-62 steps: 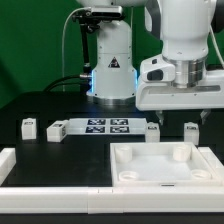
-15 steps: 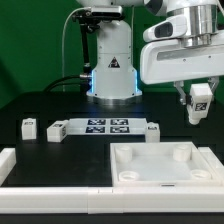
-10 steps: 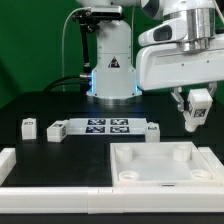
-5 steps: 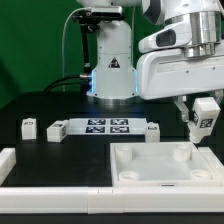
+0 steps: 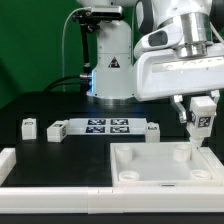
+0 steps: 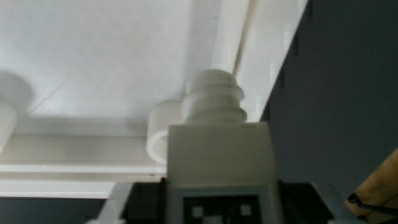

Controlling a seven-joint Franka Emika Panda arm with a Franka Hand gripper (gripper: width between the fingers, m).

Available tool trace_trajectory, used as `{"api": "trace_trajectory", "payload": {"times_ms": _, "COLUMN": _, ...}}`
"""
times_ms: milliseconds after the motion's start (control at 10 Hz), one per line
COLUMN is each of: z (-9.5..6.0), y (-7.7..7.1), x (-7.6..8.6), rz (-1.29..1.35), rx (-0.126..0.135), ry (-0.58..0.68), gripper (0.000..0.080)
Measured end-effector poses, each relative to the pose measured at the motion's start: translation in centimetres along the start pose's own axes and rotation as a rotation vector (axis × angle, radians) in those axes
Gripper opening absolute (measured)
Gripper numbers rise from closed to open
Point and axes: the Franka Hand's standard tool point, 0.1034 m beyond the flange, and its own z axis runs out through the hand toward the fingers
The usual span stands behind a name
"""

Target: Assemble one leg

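The dark desk (image 5: 40,148) carries all the loose parts. The arm (image 5: 185,60) fills the upper part of the exterior view's right and reaches down over the near right of the desk. Under it lies the big square panel (image 5: 150,172), flat, with raised round sockets at its corners. In the wrist view the same panel (image 6: 107,55) is the pale ground below the camera. Farther back, about mid-desk, lies the marker board (image 5: 105,126).

The hand (image 5: 199,118) is clenched on the leg (image 5: 204,114), which hangs in the air with its tag facing the exterior camera. It is above the panel's near right socket and not touching it. In the wrist view the leg (image 6: 217,150) points its ribbed tip down at the panel's raised edge. The leg itself hides whether the tip is centred over the socket.

Three spare legs (image 5: 28,127) stand on the desk, two to the left of the marker board and one just beside its right end.

The step in hand looks like carrying the leg to its socket. Next it likely needs lining up upright over the hole, lowering until the tip seats, then turning to fasten it.
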Motion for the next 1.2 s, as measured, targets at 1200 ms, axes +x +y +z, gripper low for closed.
{"api": "trace_trajectory", "payload": {"times_ms": 1200, "z": 4.7, "y": 3.0, "x": 2.8, "rz": -0.050, "rx": -0.024, "ry": 0.117, "gripper": 0.0288}}
